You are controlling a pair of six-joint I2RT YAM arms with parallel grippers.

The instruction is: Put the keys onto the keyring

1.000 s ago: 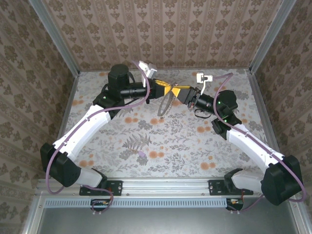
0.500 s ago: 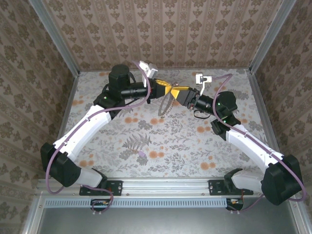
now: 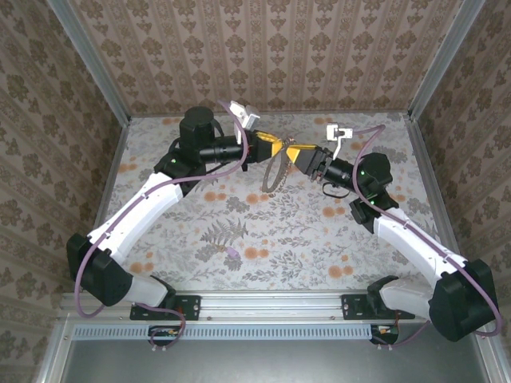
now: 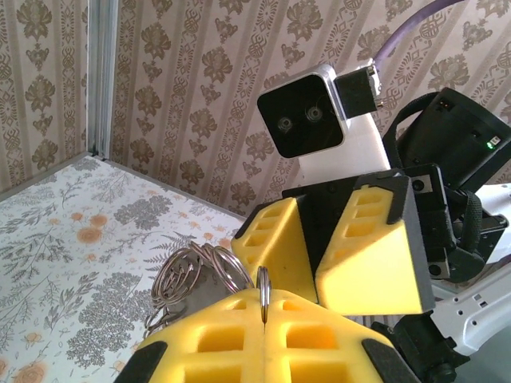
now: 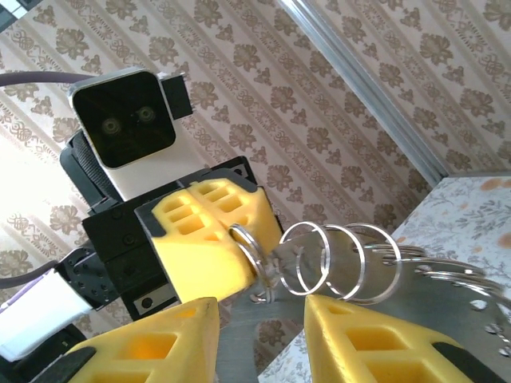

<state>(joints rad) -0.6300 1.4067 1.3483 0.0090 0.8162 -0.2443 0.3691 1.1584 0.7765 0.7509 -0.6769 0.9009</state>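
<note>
At the upper middle of the top view, the left gripper (image 3: 275, 146) is pressed together on a small silver ring (image 4: 263, 283). The keyring (image 3: 274, 172) hangs just below it. The right gripper (image 3: 291, 151), just to its right, has its fingers apart and grips nothing, and the keys (image 5: 479, 315) are at the lower right of its wrist view.

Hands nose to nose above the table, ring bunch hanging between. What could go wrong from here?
1. The left hand pinches one thin ring by its edge only; a nudge could twist it free and drop the hanging keyring onto the table.
2. The right hand is open beside several stacked rings; closing may catch the wrong one.
3. The fingertips sit very close; further approach may collide them.
</note>
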